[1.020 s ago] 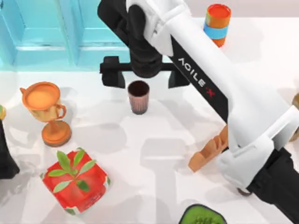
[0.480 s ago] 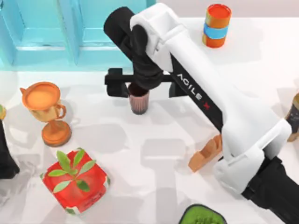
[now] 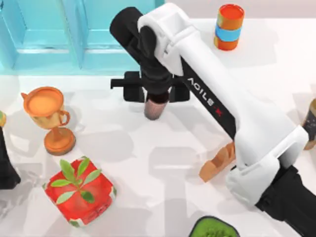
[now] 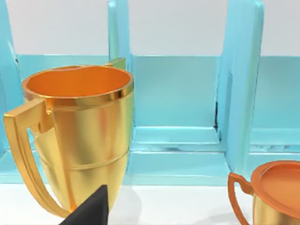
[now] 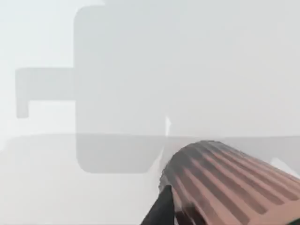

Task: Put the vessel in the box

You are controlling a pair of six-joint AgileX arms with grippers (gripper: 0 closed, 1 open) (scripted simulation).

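At the table's left edge the left arm sits parked, well away from the box. Just in front of the box's near wall, the right gripper has its 2 fingers closed in against the vessel, which hangs beneath the wrist. I'd say a clean job means lifting straight, keeping the vessel upright, clearing that wall before moving over a compartment.

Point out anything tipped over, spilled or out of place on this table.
Nothing is spilled or toppled. The one thing off its footing is the vessel: the right gripper has closed on it beside the box, and the right wrist view shows its ribbed side tilted.
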